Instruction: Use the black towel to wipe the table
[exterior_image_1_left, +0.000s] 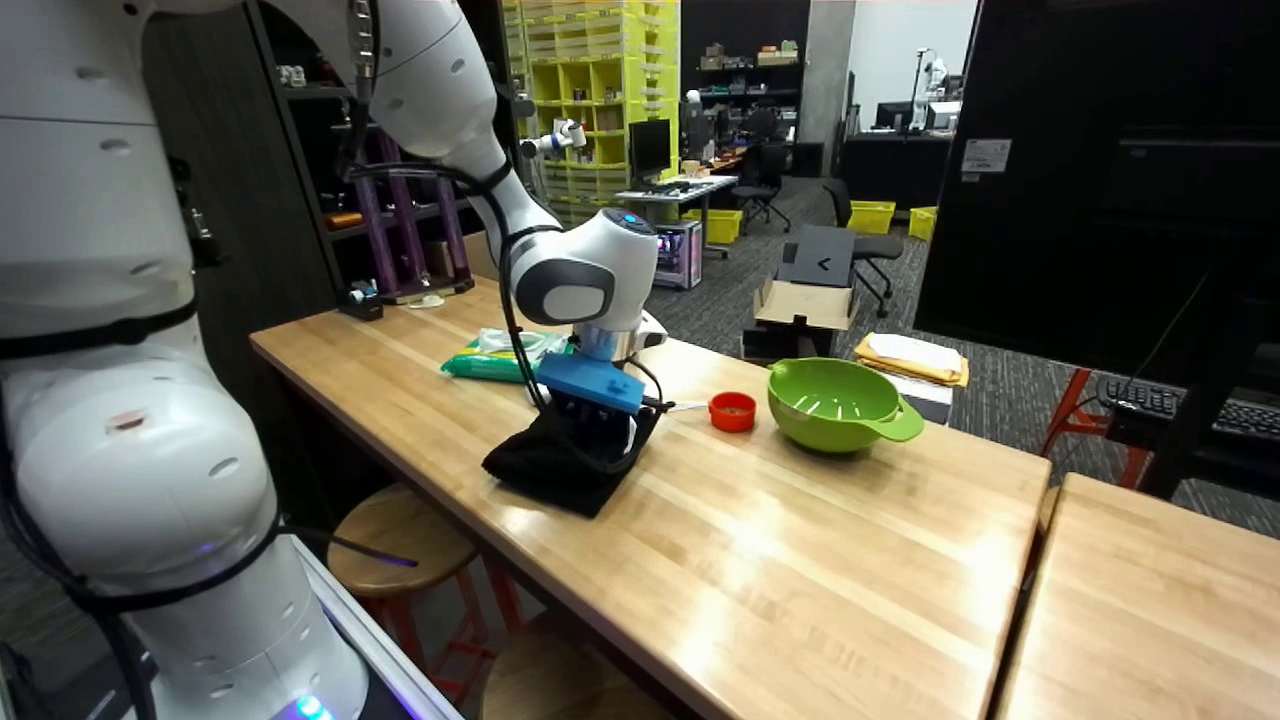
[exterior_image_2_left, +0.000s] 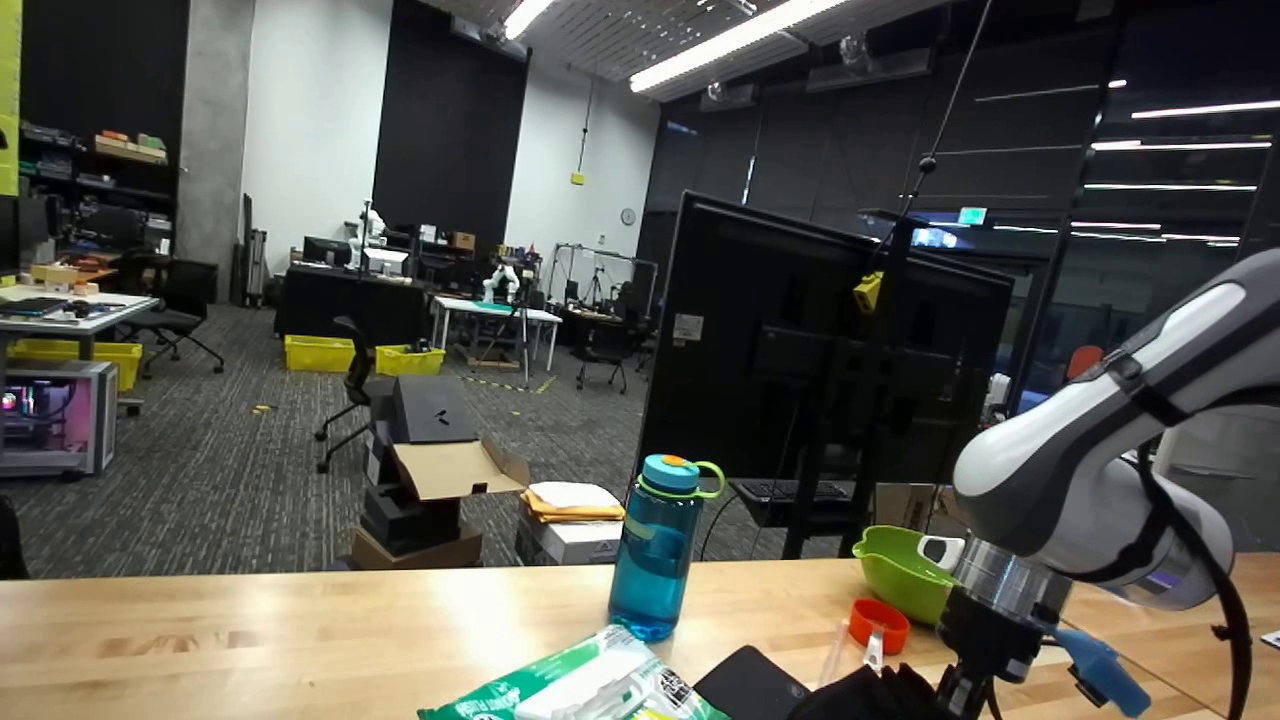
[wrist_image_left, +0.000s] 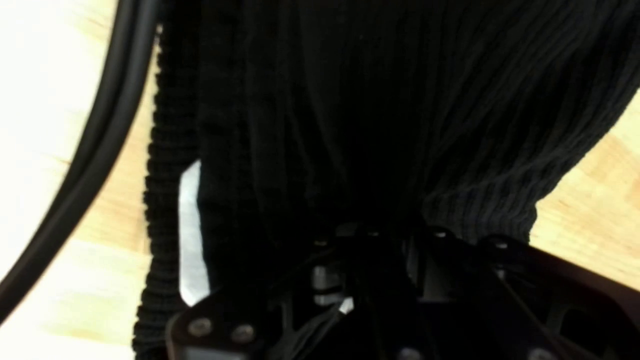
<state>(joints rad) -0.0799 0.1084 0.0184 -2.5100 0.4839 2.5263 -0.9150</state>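
Observation:
The black towel (exterior_image_1_left: 545, 470) lies on the light wooden table (exterior_image_1_left: 760, 570), near its stool-side edge in an exterior view. Its bunched top shows at the bottom of an exterior view (exterior_image_2_left: 870, 697). It fills most of the wrist view (wrist_image_left: 310, 115), with folds drawn together toward the jaws and a white tag at its left. My gripper (exterior_image_1_left: 597, 440) points down into the towel and is shut on it. In the wrist view the fingers (wrist_image_left: 385, 232) are dark and their tips are buried in the cloth. Part of the towel spreads flat on the table around the gripper.
A green bowl (exterior_image_1_left: 835, 405) and a red cup (exterior_image_1_left: 732, 413) stand along the far edge. A green wipes pack (exterior_image_1_left: 495, 360) lies behind the gripper. A blue bottle (exterior_image_2_left: 655, 550) and a dark flat square (exterior_image_2_left: 750, 682) are nearby. A gap separates the adjoining table (exterior_image_1_left: 1150, 600).

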